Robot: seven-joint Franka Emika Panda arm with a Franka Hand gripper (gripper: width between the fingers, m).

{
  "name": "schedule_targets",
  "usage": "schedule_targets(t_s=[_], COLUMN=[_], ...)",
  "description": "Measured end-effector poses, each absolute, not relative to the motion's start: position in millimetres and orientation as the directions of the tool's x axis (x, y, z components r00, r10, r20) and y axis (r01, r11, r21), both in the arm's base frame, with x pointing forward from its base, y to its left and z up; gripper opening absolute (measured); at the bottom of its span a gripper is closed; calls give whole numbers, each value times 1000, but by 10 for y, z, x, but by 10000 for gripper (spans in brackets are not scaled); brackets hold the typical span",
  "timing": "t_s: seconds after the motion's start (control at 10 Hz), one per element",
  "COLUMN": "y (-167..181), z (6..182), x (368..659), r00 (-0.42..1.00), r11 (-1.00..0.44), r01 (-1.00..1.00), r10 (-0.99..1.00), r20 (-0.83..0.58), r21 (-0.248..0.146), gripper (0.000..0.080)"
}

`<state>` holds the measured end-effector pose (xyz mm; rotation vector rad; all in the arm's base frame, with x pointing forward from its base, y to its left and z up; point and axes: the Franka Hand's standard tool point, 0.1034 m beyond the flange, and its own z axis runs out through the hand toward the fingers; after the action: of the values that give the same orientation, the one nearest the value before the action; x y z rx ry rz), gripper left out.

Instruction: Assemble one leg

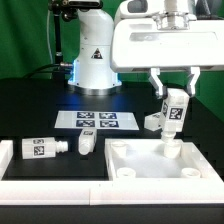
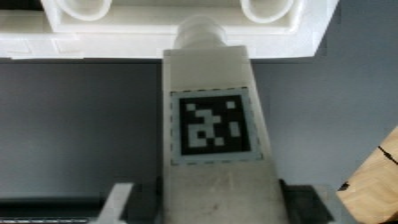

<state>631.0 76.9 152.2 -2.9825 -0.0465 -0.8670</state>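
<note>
My gripper [image 1: 172,92] is shut on a white tagged leg [image 1: 172,118] and holds it upright, slightly tilted, over the large white square panel [image 1: 130,165]. The leg's lower end hangs in the air near the panel's far right corner. In the wrist view the held leg [image 2: 214,120] fills the middle, its tip between two round holes in the panel [image 2: 107,35]. My fingers [image 2: 134,200] press on both sides of the leg. Three other legs lie on the table: one [image 1: 40,148] at the exterior view's left, one [image 1: 87,142] in the middle, one [image 1: 153,121] behind the held leg.
The marker board [image 1: 96,120] lies behind the loose legs. The robot base [image 1: 95,60] stands at the back. A white ledge [image 1: 30,185] runs along the table's front and left. A tan object [image 2: 377,180] shows at the wrist view's edge.
</note>
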Motion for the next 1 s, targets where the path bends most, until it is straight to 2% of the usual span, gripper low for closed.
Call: schedule_targets(t_s=[0.2, 0.4, 1.0], y=[889, 994, 1159], z=[1331, 1262, 1089], x=[6430, 6455, 6383], r00=[821, 813, 826], r11=[-999, -998, -997], r01=[49, 51, 77], r10=[30, 24, 48], r20=[570, 582, 562], r21=[-19, -30, -28], gripper=[288, 288, 288])
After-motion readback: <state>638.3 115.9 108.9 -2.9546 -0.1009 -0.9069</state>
